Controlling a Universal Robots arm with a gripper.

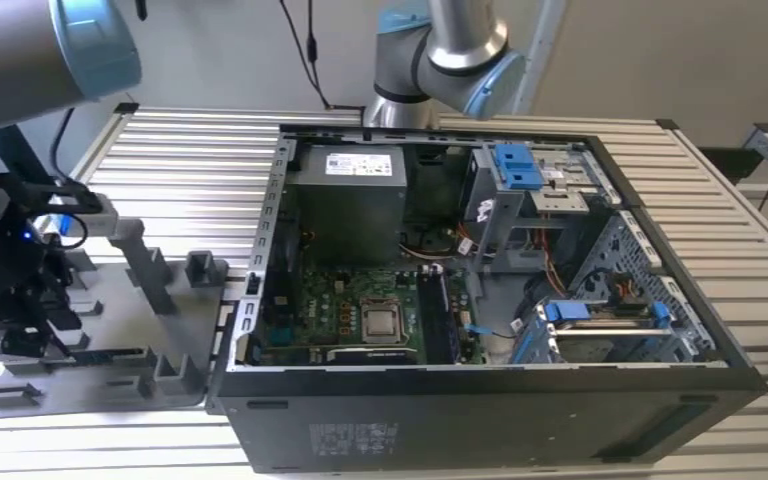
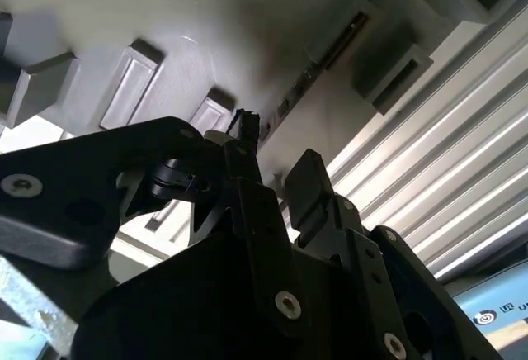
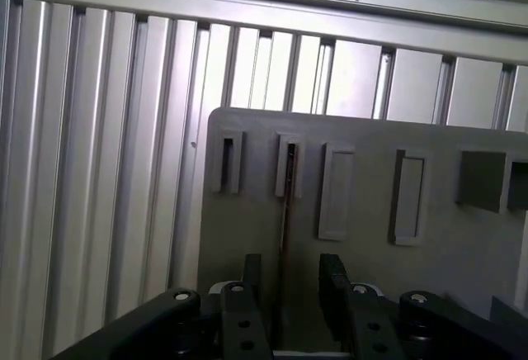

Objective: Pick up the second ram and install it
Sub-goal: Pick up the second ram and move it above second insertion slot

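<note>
My jaws are released, the two black fingers standing apart on either side of the second ram, a long thin dark circuit-board stick that stands on edge in a narrow slot of the grey plastic tray with raised pockets and posts, which lies on the ribbed metal bench. As far as I can tell neither finger touches the stick yet. The worst risk I judge is closing off-centre: one finger would meet the board first and lean it against the slot wall, so that it binds on the way up and drags the light tray with it. A grip too near one end could let the stick swing or slip, and a skewed stick would seat badly in the green motherboard inside the open black computer case, just beside the tray. As for writing, I meet the stick edge-on, so I can read nothing on its faces; the white label on the grey power-supply box and the pale sticker on the case's side carry print too small to make out.
</note>
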